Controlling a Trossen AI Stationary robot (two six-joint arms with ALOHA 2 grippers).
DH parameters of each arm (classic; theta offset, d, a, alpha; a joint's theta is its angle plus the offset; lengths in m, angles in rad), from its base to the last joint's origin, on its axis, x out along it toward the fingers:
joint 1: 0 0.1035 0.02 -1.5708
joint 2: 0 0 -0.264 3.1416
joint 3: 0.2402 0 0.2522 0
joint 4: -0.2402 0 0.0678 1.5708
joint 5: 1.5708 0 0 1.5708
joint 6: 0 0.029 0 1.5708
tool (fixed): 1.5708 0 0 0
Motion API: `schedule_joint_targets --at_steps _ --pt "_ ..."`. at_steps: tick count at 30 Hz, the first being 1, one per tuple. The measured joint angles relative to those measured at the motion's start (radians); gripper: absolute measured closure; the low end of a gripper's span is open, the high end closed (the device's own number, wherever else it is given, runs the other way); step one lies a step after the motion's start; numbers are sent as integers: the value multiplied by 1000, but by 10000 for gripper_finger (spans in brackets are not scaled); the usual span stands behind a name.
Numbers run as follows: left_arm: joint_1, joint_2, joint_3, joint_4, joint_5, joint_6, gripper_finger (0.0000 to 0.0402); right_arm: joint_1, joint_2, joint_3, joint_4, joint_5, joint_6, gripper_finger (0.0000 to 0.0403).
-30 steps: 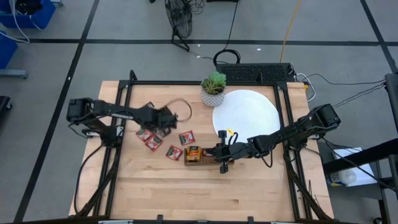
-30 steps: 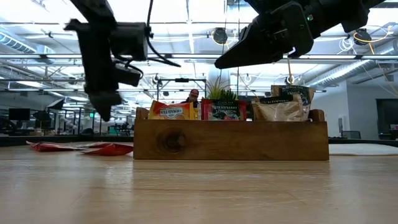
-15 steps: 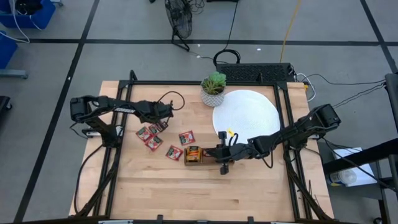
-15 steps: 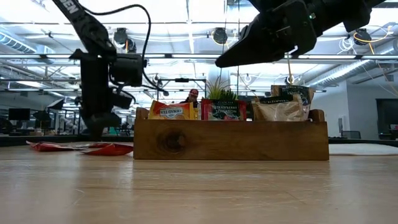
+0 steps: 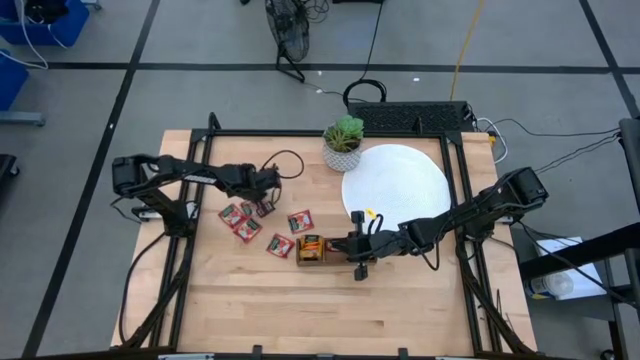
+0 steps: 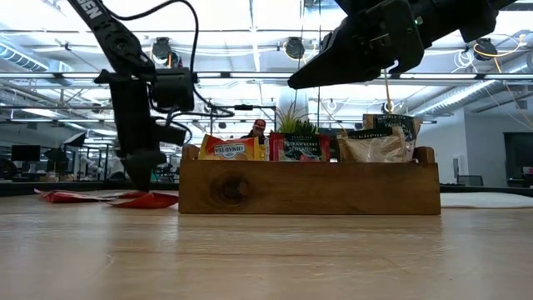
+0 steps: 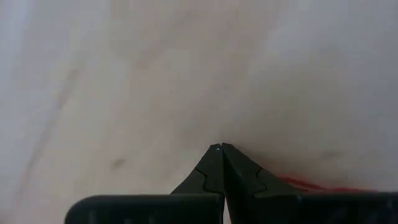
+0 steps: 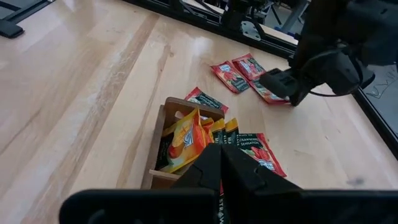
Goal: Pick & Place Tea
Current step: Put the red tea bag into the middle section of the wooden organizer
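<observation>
Several red tea sachets lie flat on the wooden table, with two more nearer the tray. My left gripper is shut and points steeply down; its tips are low beside the far sachet, whose red edge shows right by them. The wooden tray holds upright sachets: yellow, red and pale. My right gripper is shut and holds nothing. It hangs above the tray's right end. My left gripper comes from above with shut fingers at the edge of the far red sachet. Whether the tips touch the sachet or the table, I cannot tell.
A potted green plant and a white disc stand at the far right of the table. Black frame rails run along both sides. Bare wood lies toward the near edge.
My left gripper has come down toward the red sachets and tipped steeper, staying shut. The sachets and the tray lie as before.
</observation>
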Motion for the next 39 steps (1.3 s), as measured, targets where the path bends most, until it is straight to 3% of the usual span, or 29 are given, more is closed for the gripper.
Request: schedule_joint_targets --at_steps 6,12,15,19,22,26,31,35,39 --pt "-55 -7 1 30 260 66 398 0 0 0 0 0 0 403" --pt "-147 -5 1 23 430 103 399 0 0 0 0 0 0 403" --pt "-189 -14 11 -1 416 99 395 0 0 0 0 0 0 403" --pt "-273 -54 30 -111 318 92 399 0 0 0 -2 0 0 403" --pt "-325 -88 53 -191 250 28 389 0 0 0 -4 0 0 403" --pt "-377 -117 59 -235 235 -59 366 0 0 0 -7 0 0 403" --pt "-444 -136 61 -249 238 -190 308 0 0 0 -10 0 0 403" --pt "-501 -136 61 -359 240 -294 246 0 0 0 -14 0 5 403" --pt "-540 -136 60 -440 170 -377 196 0 0 0 -15 0 4 403"
